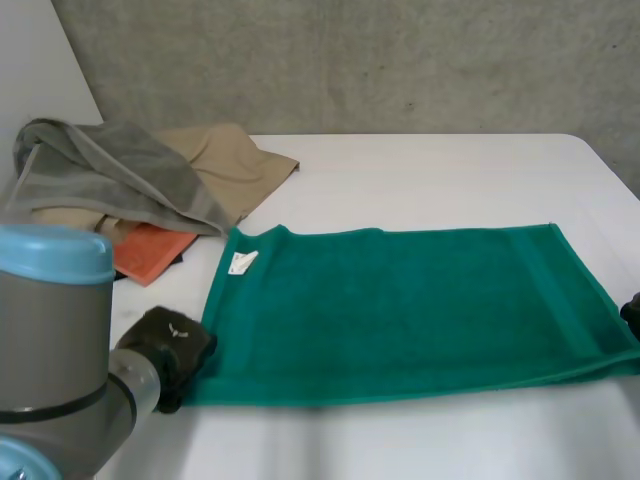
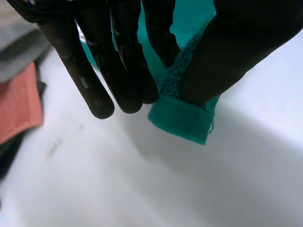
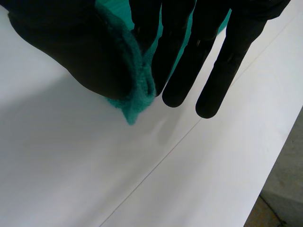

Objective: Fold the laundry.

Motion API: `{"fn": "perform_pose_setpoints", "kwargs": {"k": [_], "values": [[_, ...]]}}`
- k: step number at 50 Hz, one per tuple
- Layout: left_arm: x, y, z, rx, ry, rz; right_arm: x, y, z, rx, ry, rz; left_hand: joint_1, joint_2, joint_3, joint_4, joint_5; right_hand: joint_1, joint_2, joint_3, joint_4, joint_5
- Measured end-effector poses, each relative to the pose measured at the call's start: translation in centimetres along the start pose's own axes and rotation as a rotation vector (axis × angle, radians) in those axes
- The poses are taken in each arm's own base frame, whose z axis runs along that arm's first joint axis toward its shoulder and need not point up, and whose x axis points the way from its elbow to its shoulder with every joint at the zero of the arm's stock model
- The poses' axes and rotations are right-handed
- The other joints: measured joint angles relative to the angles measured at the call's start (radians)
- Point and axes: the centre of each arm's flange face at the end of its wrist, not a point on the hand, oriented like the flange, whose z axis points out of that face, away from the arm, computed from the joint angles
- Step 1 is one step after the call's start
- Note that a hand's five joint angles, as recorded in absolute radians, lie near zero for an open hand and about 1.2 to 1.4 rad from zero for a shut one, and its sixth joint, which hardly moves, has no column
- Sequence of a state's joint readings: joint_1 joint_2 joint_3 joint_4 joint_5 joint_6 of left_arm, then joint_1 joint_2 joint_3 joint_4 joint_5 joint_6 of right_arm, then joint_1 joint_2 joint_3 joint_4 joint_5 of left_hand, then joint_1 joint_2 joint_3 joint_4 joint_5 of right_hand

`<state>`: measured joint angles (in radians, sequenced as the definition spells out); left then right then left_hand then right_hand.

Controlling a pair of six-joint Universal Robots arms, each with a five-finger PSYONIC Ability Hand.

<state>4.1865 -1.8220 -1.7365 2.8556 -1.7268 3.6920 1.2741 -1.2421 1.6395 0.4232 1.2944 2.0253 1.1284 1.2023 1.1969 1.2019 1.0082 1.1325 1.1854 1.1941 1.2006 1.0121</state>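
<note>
Head view: green towel [image 1: 410,310] lies flat, lower middle of frame, left hand [image 1: 172,348] and right hand [image 1: 632,313] each pinching a bottom corner. Looks soft, light and floppy, so corners seem the best hold.

- No legible text, numbers or brand marks.
- Only candidate is the small white label [image 1: 243,262] on the green towel [image 1: 400,310], near the towel's 10 o'clock corner in the head view. Any print on it is too small to read.
</note>
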Motion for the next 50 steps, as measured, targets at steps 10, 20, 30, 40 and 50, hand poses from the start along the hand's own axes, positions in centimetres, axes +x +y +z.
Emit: {"fn": "perform_pose_setpoints", "kwargs": {"k": [10,20,30,40,50], "values": [[-2.0,-5.2,6.9,0.191,-0.130,-0.050,1.5,-4.0,5.0,0.223,0.177,0.077,0.000,0.000,0.000,0.000,0.000,0.000,0.000,0.000,0.000,0.006],[-3.9,-9.0,14.0,0.392,-0.303,-0.087,3.1,-7.8,10.8,0.382,0.352,0.087,0.000,0.000,0.000,0.000,0.000,0.000,0.000,0.000,0.000,0.007],[-3.4,-9.2,18.5,0.434,-0.369,0.002,2.7,-9.9,14.8,0.467,0.426,0.057,-0.032,-0.054,-0.041,-0.042,-0.038,-0.454,-0.476,-0.466,-0.469,-0.470],[-4.8,-11.6,16.6,0.536,-0.446,-0.012,2.9,-11.0,14.5,0.454,0.489,0.109,-0.933,-0.996,-0.986,-0.998,-0.959,-0.901,-0.970,-0.979,-0.987,-0.964],[-6.4,-13.5,10.5,0.648,-0.500,-0.036,5.0,-12.6,7.7,0.563,0.433,0.194,-0.933,-0.996,-0.986,-0.998,-0.959,-0.901,-0.970,-0.979,-0.987,-0.964]]}}
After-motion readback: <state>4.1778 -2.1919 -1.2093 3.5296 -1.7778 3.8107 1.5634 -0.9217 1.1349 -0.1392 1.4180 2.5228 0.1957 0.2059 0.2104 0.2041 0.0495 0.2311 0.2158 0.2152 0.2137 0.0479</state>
